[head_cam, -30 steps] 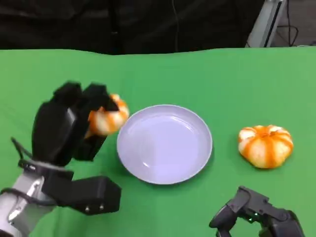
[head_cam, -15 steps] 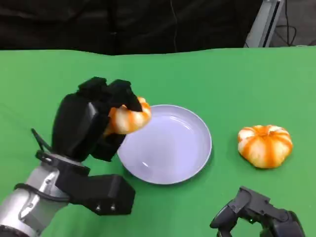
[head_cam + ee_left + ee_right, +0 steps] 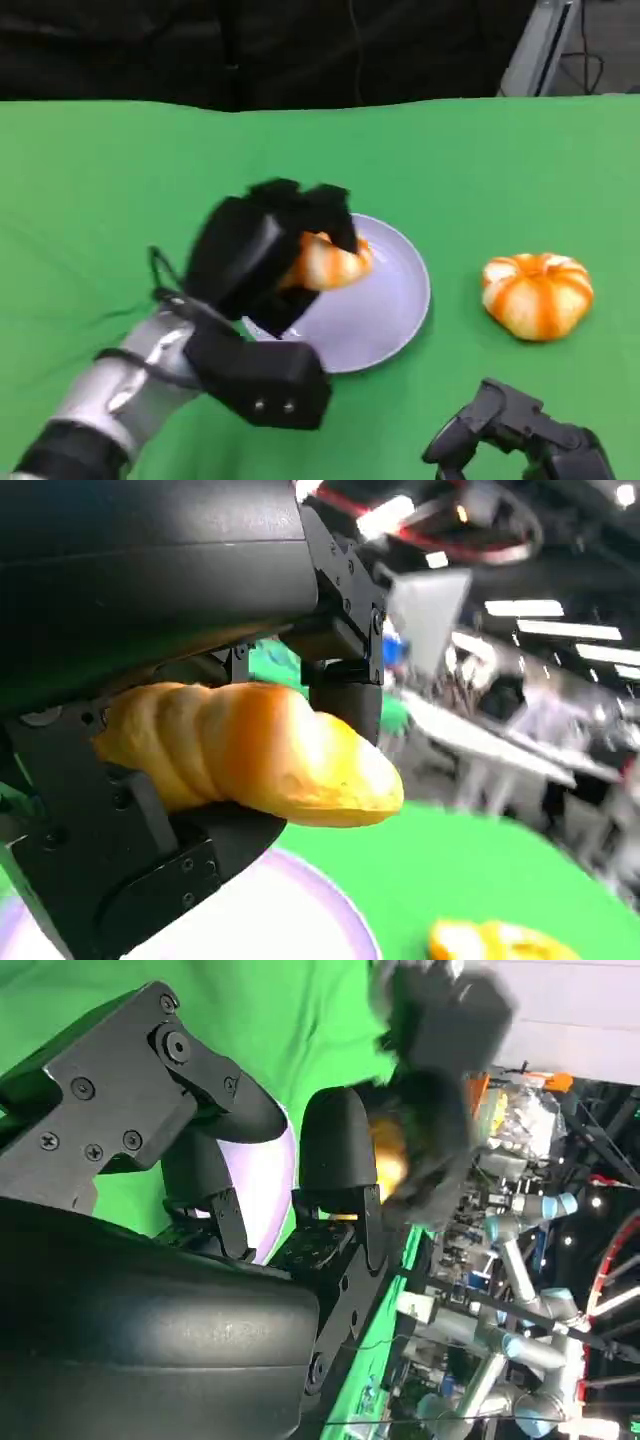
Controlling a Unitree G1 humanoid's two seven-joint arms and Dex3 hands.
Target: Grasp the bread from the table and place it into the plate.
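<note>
Done: left hand (image 3: 262, 262) fingers clasp the bread (image 3: 335, 262), lifted over the plate (image 3: 400, 312).
Left: lower and release (right hand (image 3: 520, 440) empty, fingers curled in).

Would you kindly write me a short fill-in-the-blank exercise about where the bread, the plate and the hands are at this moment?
1. The left hand holds the ____ over the plate.
2. The second bread lies on the green cloth to the ____ of the plate in the head view.
3. The right hand holds ____.

Missing words: bread; right; nothing
</note>
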